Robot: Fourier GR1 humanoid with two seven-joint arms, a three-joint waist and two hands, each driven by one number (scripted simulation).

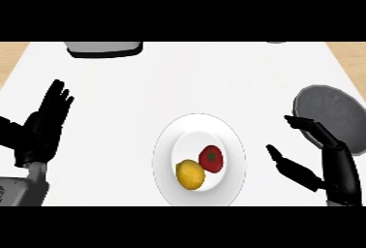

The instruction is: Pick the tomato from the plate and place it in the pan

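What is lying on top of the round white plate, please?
On the round white plate lie a red tomato and a yellow lemon, side by side; whatever plate surface lies beneath them is covered.

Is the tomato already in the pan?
No, the tomato lies on the white plate beside the lemon; the dark pan holds nothing.

Tomato on plate, both hands open, nothing held.
Tomato (pixel 211 158) touches lemon (pixel 190 175) on white plate (pixel 196 127), counter centre. Right hand (pixel 309 150) just right of plate, thumb and fingers spread, in front of dark pan (pixel 333 109). Left hand (pixel 44 123) rests at left edge, fingers up. Grey object (pixel 103 48) at top.
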